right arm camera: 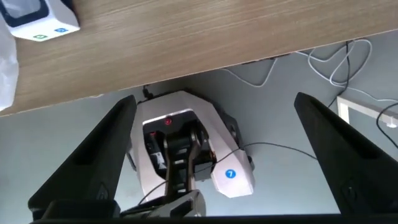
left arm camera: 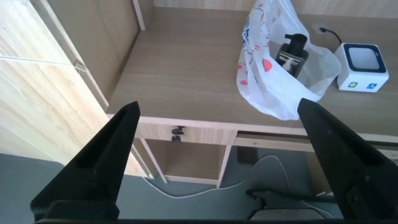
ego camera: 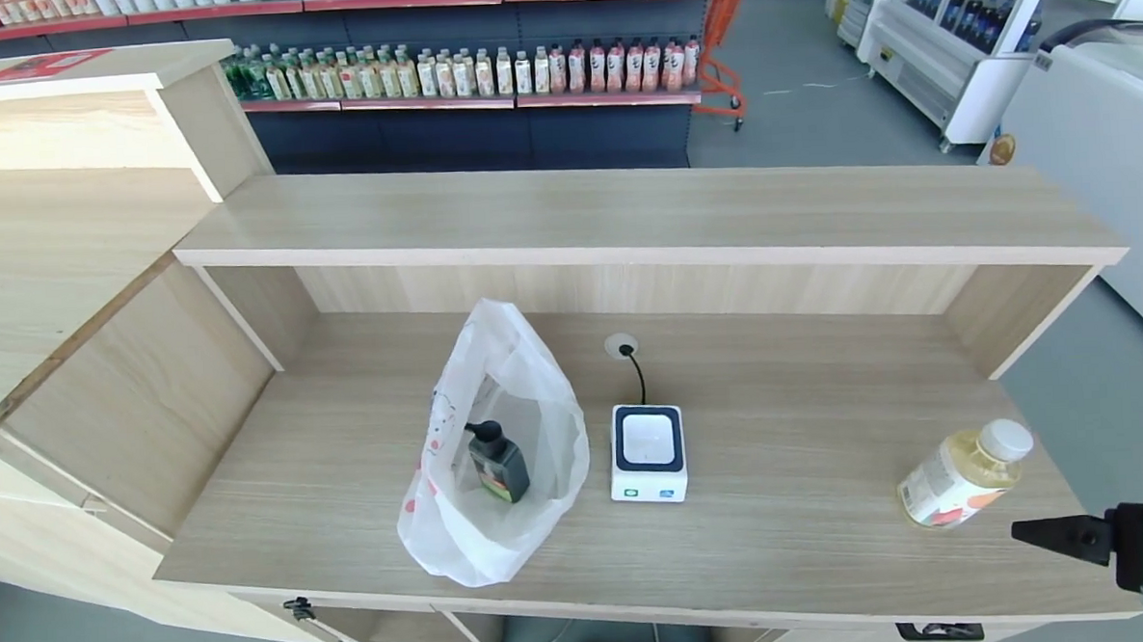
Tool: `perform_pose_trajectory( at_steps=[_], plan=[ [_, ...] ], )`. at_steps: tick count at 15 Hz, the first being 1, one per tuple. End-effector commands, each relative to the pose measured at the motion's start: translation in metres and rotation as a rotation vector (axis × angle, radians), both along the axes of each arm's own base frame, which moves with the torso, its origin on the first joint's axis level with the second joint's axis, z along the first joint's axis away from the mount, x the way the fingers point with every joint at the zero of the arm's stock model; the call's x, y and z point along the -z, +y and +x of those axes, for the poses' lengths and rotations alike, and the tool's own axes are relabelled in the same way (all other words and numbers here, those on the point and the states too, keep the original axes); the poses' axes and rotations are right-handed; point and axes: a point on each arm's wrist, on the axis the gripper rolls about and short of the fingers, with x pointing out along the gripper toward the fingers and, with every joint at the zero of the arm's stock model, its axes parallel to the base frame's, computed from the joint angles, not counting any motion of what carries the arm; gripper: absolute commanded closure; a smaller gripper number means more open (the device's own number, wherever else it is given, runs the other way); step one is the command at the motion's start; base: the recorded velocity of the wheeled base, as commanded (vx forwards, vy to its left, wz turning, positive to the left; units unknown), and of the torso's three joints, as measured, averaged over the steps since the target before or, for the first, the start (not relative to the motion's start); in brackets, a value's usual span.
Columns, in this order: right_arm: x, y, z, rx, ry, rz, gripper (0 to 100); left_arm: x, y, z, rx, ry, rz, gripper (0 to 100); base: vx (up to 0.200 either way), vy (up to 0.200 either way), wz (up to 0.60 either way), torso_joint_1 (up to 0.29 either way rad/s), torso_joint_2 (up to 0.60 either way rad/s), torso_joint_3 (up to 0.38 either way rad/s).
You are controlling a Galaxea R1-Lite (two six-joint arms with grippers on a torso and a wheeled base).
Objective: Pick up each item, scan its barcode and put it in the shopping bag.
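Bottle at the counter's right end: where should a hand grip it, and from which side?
Grip the bottle around its labelled body, below the cap, from the near right. It seems to stand upright; the open right hand is there.

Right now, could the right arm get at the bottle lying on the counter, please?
Probably yes: the open right tool sits by the near right corner of the counter, the bottle lies close by, and nothing stands between them.

No legible text; print on the bottle [ego camera: 959, 476] too small.
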Motion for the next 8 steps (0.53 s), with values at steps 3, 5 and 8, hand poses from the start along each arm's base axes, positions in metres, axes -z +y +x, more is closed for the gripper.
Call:
perform_pose_trajectory(
  at_steps=[3, 5, 8],
  plan=[
    [0.004, -0.001, -0.005, 0.012, 0.06, -0.015, 0, 0.0, 0.0, 0.0, 0.0, -0.001, 0.0, 0, 0.0, -0.2, 0.0, 0.001, 0.01, 0.001],
    [0.009, -0.001, -0.006, 0.022, 0.102, -0.051, 0, 0.0, 0.0, 0.0, 0.0, -0.001, 0.0, 0, 0.0, -0.2, 0.0, 0.0, 0.0, 0.002],
    [0.018, -0.002, -0.001, -0.051, 0.158, -0.13, 0, 0.0, 0.0, 0.0, 0.0, 0.0, -0.009, 0, 0.0, -0.067, 0.0, 0.004, 0.0, 0.001]
  ],
)
